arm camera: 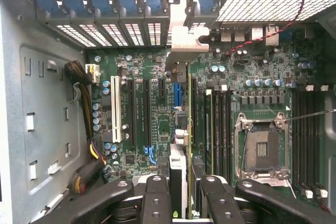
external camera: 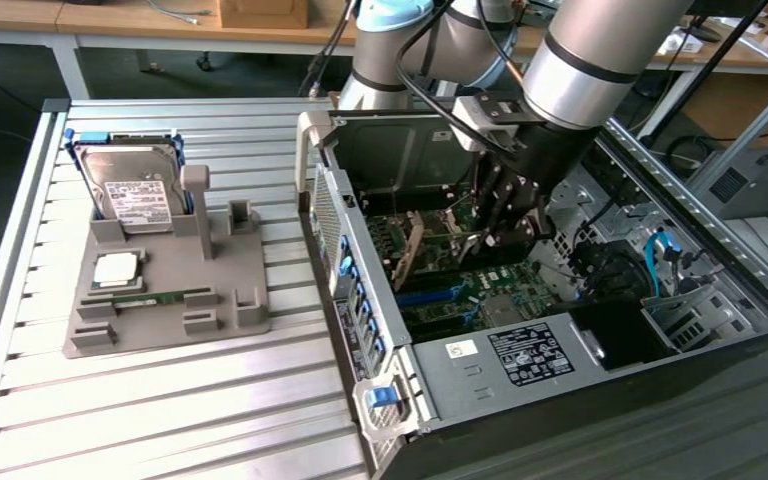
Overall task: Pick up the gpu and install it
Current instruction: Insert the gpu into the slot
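Note:
The gpu point(arm camera: 181, 129) is a thin dark card seen edge-on in the wrist view, standing over the motherboard's expansion slots. Its silver bracket point(arm camera: 184, 38) reaches the rear slot openings of the case. My gripper point(arm camera: 184, 184) is shut on the card's near end, with a black finger point(arm camera: 156, 198) on each side of it. In the exterior view the gripper point(external camera: 498, 235) is down inside the open computer case point(external camera: 357, 290), with the gpu point(external camera: 410, 250) held upright below it. I cannot tell whether the card's edge is seated in a slot.
A grey fixture point(external camera: 231, 310) on the slatted table at the exterior view's left holds a hard drive point(external camera: 137, 190), a processor point(external camera: 117, 268) and a green memory stick point(external camera: 157, 297). Inside the case are a processor socket point(arm camera: 261, 150), cable bundles point(arm camera: 86, 108) and a power supply point(external camera: 531, 355).

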Robot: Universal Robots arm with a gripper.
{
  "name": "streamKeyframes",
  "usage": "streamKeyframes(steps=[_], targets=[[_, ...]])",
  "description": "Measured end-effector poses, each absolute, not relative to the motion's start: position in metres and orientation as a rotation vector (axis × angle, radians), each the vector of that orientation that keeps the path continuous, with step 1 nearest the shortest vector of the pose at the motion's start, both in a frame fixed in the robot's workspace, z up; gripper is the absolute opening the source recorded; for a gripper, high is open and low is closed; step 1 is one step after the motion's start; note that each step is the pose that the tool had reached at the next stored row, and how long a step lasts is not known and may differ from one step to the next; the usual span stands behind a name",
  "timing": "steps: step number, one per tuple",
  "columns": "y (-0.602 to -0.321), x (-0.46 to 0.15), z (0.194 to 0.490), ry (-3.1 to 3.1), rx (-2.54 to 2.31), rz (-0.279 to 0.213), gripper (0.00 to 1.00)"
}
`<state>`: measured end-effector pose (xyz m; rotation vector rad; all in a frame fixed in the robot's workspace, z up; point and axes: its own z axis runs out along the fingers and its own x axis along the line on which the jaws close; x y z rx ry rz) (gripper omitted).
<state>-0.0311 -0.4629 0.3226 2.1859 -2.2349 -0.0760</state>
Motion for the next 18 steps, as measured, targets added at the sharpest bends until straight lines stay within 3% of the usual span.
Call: streamKeyframes(steps=[18], targets=[[-0.4629,-0.0329,0.3169,-2.235,2.186,-0.076,0.27]])
